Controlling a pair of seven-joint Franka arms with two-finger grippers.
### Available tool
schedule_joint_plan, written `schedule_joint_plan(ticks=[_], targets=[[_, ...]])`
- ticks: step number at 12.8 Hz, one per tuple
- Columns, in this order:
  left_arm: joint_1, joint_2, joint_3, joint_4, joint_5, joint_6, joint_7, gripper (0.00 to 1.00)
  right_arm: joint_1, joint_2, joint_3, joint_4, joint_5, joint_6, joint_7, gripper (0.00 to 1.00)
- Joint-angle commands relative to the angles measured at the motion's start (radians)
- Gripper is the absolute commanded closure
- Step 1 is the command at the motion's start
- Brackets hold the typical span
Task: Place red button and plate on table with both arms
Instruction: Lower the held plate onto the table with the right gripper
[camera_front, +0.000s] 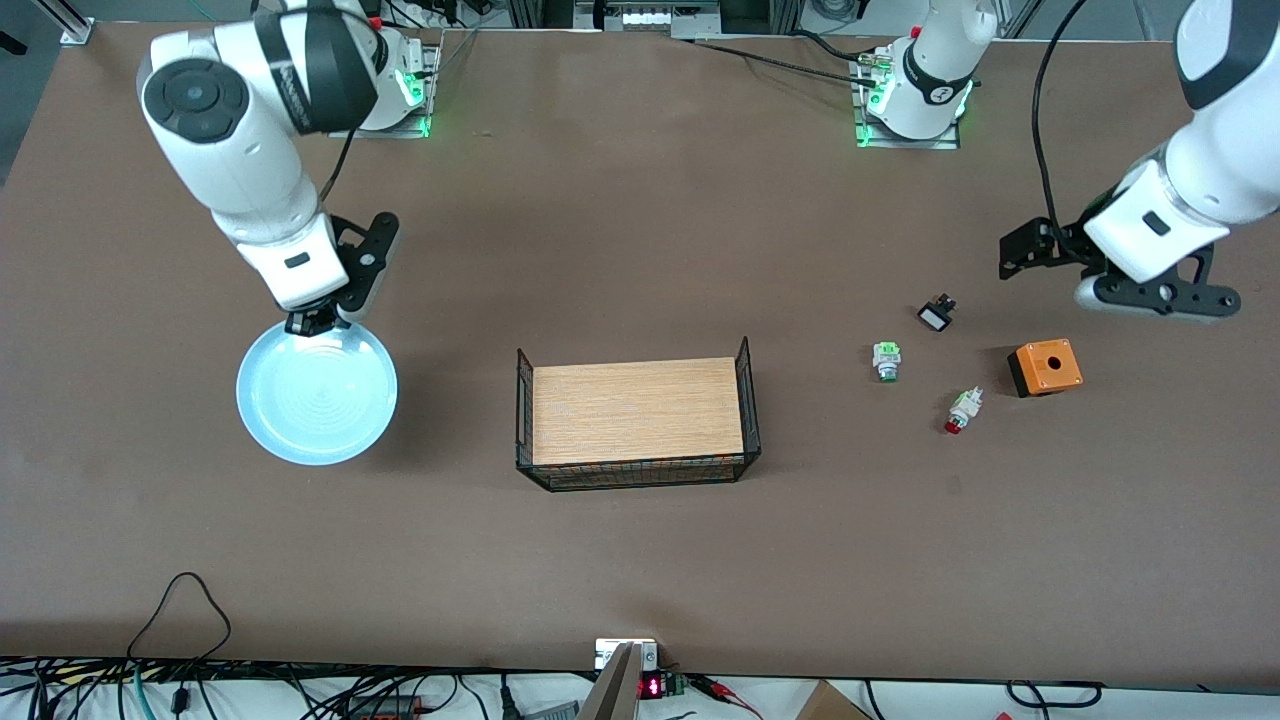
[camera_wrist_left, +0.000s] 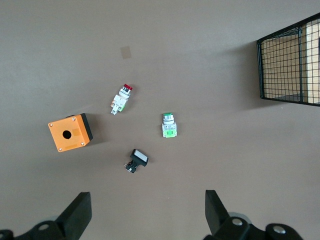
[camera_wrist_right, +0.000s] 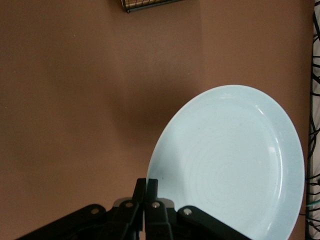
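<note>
The pale blue plate (camera_front: 316, 392) is at the right arm's end of the table. My right gripper (camera_front: 312, 322) is shut on its rim; in the right wrist view the fingers (camera_wrist_right: 151, 187) pinch the edge of the plate (camera_wrist_right: 235, 165). A shadow lies beside the plate, which is lifted clear of the table (camera_front: 640, 560). The red button (camera_front: 962, 410) lies on its side at the left arm's end; it also shows in the left wrist view (camera_wrist_left: 121, 98). My left gripper (camera_front: 1150, 298) is open and empty (camera_wrist_left: 146, 215), high over bare table near the small parts.
A green-capped button (camera_front: 886, 360), a black-and-white switch (camera_front: 936, 315) and an orange box (camera_front: 1045, 367) lie around the red button. A wood-topped tray with black wire sides (camera_front: 635, 420) stands mid-table. Cables run along the table's front edge.
</note>
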Motion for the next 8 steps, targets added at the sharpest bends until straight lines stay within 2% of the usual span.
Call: schedule_joint_plan(ticks=[1, 5, 6, 8], targets=[[-0.065, -0.058, 0.084, -0.074, -0.004, 0.037, 0.028, 0.0, -0.051, -0.04, 0.014, -0.157, 0.016, 0.157, -0.063, 1.0], [-0.065, -0.02, 0.072, -0.008, 0.03, -0.018, 0.019, 0.0, -0.137, -0.025, 0.014, -0.354, 0.016, 0.448, -0.105, 1.0], [-0.067, -0.02, 0.07, -0.006, 0.03, -0.02, 0.019, 0.0, -0.157, -0.002, 0.014, -0.382, 0.022, 0.504, -0.071, 1.0], [-0.067, -0.018, 0.07, -0.005, 0.03, -0.02, 0.019, 0.0, -0.163, 0.015, 0.014, -0.396, 0.033, 0.513, 0.1, 1.0]])
